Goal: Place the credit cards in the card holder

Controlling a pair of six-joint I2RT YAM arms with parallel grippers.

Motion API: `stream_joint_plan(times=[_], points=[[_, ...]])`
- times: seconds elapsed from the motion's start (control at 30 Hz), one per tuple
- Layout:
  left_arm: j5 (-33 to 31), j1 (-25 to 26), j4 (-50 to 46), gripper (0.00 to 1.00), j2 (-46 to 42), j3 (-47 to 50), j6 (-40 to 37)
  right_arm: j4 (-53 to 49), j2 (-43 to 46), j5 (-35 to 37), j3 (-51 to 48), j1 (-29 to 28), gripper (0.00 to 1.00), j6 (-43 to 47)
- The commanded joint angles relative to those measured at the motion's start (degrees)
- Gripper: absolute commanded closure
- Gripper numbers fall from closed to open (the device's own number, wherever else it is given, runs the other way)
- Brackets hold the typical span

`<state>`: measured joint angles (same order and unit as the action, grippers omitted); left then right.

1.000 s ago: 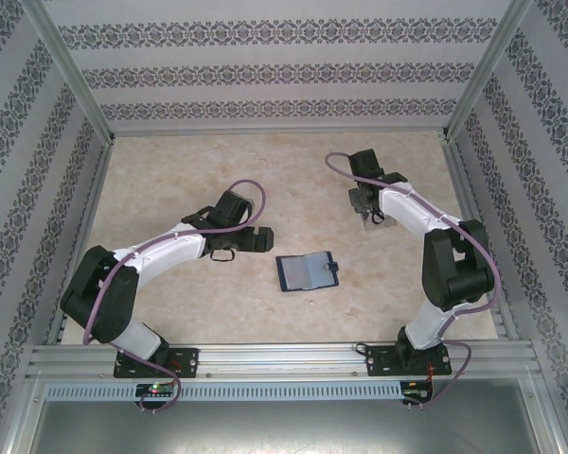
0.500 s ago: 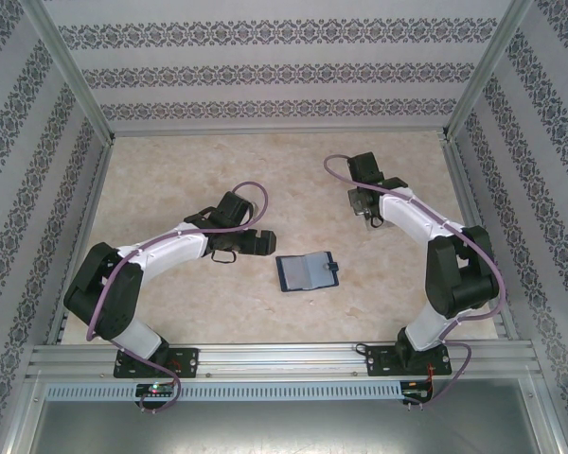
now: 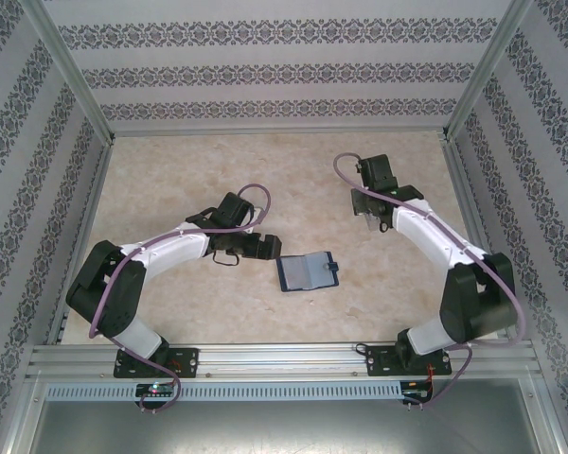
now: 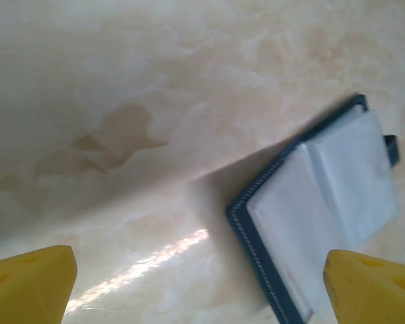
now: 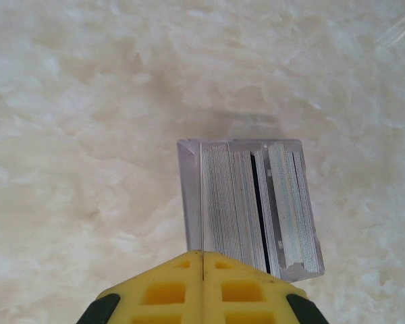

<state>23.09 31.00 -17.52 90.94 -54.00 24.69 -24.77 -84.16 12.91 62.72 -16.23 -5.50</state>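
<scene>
1. Marbled desk [image 3: 170, 180], patterned walls around.
2. Left fingers [image 4: 27, 283] spread wide, nothing between, low over desk.
3. Holder [image 4: 324, 209] lying open mid-desk, just ahead of one tip.
4. Right fingers [image 5: 169, 290] pressed together at clear rack [image 5: 250, 202]; thin dark edge in one slot.

Left arm [image 3: 166, 248] and right arm [image 3: 426, 227]: white shells are seen between black joint housings. A purple cable [image 3: 256, 189] is routed along each. Base plates [image 3: 156, 361] are black. Left fingers [image 4: 30, 283] and right fingers [image 5: 169, 290] are moulded yellow; the right ones are gridded with recesses.
</scene>
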Motion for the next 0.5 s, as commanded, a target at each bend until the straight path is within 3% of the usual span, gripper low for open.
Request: stream_joint_plan(times=[0.0, 0.2, 0.37, 0.47], points=[[4.77, -0.55, 1.05, 0.07, -0.84, 0.95, 0.75, -0.24, 4.38, -6.83, -1.34, 0.52, 1.0, -2.89], [11.1, -0.48, 1.09, 0.16, 0.9, 1.05, 0.66, -0.47, 11.55, -27.96, -8.37, -0.37, 1.0, -9.57], [11.98, -0.39, 3.43, 0.35, 4.63, 1.24, 1.31, 6.86, 12.0, -47.41, -17.71, -1.42, 1.0, -16.21], [13.2, -0.41, 5.26, 0.47, 7.44, 0.38, 2.04, 11.42, 9.69, -54.54, -22.09, -1.54, 1.0, -17.48]])
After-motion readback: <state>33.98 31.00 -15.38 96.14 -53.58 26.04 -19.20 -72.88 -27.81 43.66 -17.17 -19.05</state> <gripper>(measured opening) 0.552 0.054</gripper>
